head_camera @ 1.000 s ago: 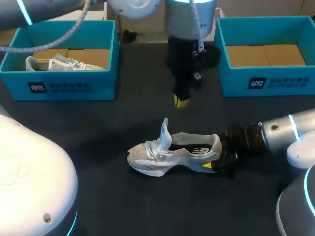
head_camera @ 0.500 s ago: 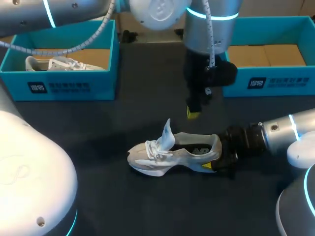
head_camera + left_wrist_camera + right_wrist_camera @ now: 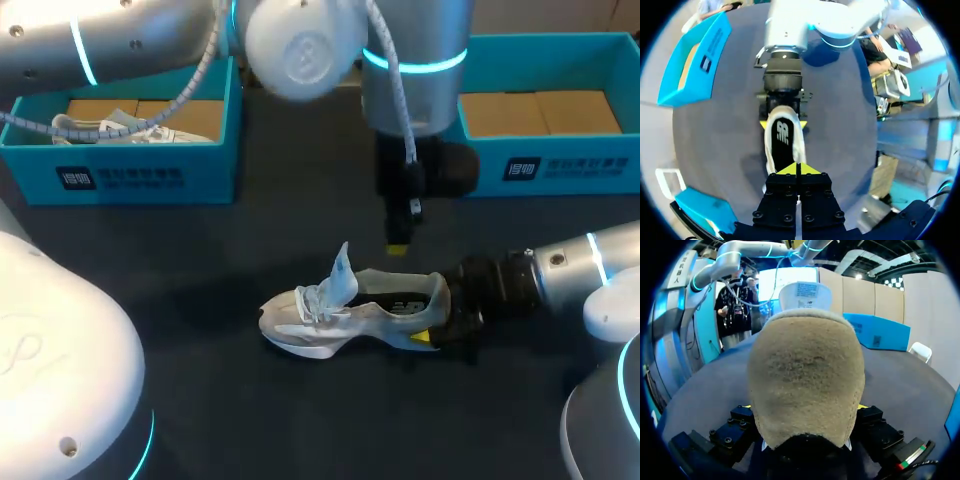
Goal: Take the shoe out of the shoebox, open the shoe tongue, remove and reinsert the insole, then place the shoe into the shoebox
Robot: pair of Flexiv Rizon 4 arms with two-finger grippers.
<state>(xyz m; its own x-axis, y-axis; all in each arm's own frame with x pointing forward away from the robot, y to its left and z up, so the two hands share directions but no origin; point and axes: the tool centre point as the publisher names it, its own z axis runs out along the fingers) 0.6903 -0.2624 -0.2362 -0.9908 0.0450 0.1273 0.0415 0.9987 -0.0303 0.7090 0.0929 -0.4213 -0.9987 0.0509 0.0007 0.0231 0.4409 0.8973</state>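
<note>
Our pale grey-and-white laced fabric sneaker (image 3: 345, 312) stands on the dark table (image 3: 200, 400), lower centre of the head view, toe leftward, tongue (image 3: 340, 270) raised. Our right gripper (image 3: 436, 320) pinches its heel; our left gripper (image 3: 398, 246), fingertips pressed together, hangs just above its opening.

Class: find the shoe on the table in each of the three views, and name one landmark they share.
Head view: shoe mid-table, heel in the right end effector.
Left wrist view: shoe just ahead of the left end effector, heel farthest.
Right wrist view: shoe heel-on, filling the middle.
Landmark: the right end effector gripping the heel.
</note>
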